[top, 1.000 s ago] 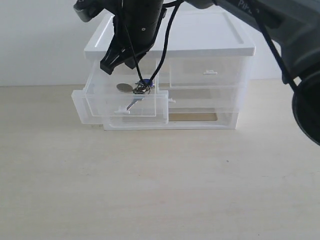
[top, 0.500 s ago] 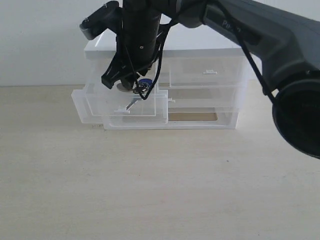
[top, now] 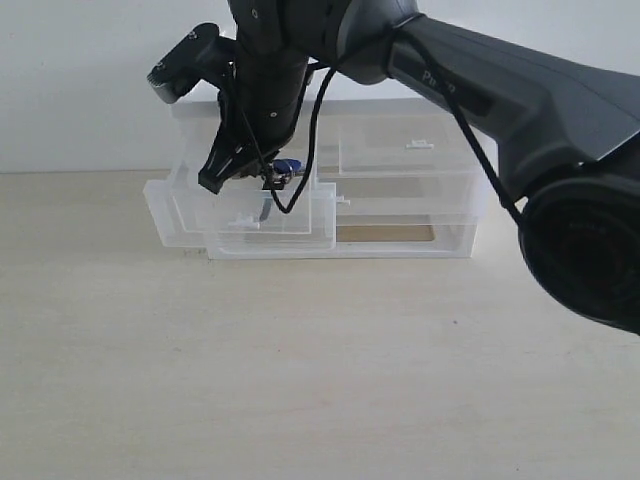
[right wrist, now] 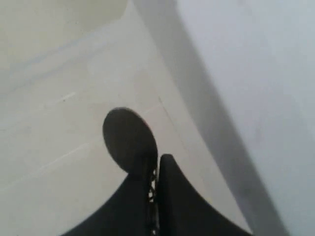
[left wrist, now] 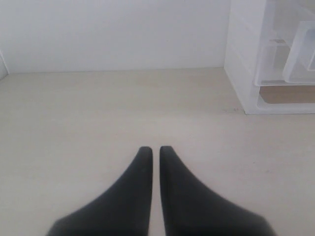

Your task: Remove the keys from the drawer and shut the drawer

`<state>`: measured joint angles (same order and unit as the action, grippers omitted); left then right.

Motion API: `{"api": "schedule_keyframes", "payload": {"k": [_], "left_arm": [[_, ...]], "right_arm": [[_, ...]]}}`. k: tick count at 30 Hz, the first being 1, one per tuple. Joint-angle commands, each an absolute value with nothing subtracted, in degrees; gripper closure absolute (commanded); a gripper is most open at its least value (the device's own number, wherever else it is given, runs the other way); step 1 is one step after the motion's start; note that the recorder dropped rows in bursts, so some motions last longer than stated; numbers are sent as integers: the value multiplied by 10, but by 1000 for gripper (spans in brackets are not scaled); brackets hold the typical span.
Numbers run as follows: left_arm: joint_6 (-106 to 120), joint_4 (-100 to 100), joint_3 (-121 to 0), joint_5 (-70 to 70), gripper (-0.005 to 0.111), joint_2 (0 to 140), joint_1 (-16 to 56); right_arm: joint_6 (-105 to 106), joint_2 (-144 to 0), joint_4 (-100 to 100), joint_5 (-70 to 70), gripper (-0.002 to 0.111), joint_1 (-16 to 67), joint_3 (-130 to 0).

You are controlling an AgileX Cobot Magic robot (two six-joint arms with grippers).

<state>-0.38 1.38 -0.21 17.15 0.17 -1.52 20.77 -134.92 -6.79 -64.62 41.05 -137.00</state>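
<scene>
Currently step 1 part-done: right claw [right wrist: 153,164] shut, empty, close over the keys [top: 280,177], which lie w/in the open drawer [top: 165,205], not yet lifted clear; left claw [left wrist: 155,150] shut, empty, over table [left wrist: 98,108]; drawer closure outstanding.

Keys [top: 281,176] seemingly within left drawer [top: 200,216]

Keys [right wrist: 152,192] blurred, partly hidden behind fingers of right hand [right wrist: 155,164]
</scene>
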Motion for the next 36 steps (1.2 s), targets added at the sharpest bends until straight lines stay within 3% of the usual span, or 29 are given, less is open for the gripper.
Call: {"api": "schedule_keyframes", "payload": {"k": [1, 15, 17, 21, 23, 33, 36], "left_arm": [[-5, 13, 0, 169, 102, 0, -17], [-5, 13, 0, 169, 102, 0, -17], [-5, 13, 0, 169, 102, 0, -17], [-5, 13, 0, 169, 102, 0, -17], [-5, 13, 0, 169, 102, 0, -17], [-5, 13, 0, 169, 102, 0, -17], [-5, 13, 0, 169, 102, 0, -17]], "right_arm": [[213, -1358, -79, -619, 108, 405, -1367], [203, -1320, -83, -672, 107, 405, -1367], [207, -1318, -83, -693, 97, 405, -1367], [201, -1319, -83, -699, 63, 405, -1367], [194, -1319, -83, -699, 53, 405, -1367], [189, -1338, -98, -700, 83, 405, -1367], [191, -1341, -98, -700, 98, 405, -1367]]}}
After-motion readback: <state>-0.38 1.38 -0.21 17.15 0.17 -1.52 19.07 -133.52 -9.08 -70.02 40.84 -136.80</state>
